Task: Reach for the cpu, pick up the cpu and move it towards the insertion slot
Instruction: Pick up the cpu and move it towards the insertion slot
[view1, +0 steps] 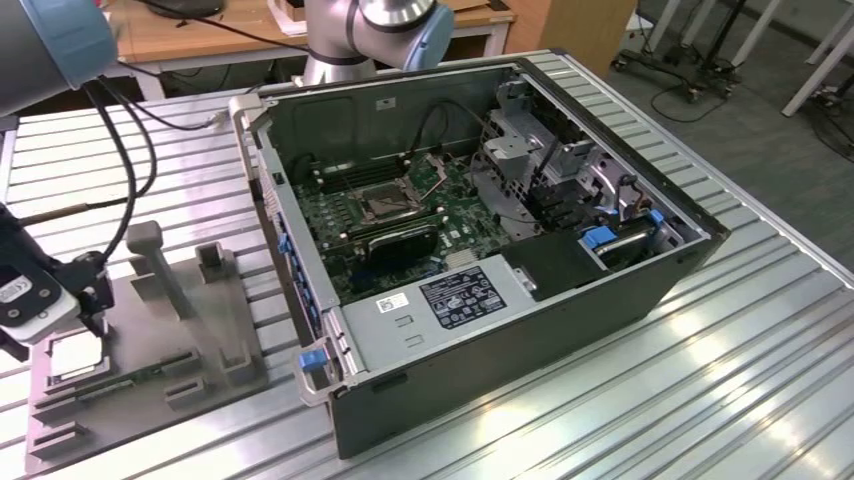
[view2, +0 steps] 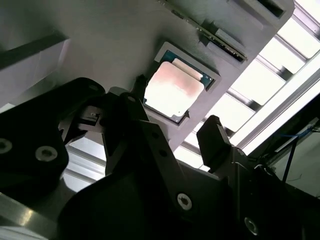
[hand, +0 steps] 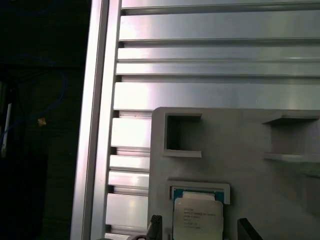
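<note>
Exterior view: the open computer case (view1: 534, 330) sits on the table, the insertion slot (view1: 378, 203) on its green board. Well apart, at that view's left, a grey fixture (view1: 134, 345) holds the cpu (view1: 74, 352) in a recess (lying flat). The gripper (view2: 176, 107) hovers over it, fingers (view2: 216, 135) spread either side.

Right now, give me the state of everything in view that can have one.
cpu, lying flat in its recess on the grey holder, not gripped.
gripper, open, one finger on either side of the cpu.
insertion slot, dark centre bare, no cpu in it.
computer case, on its side, open side up.
memory stick, standing on its long edge in the grey holder.
</note>
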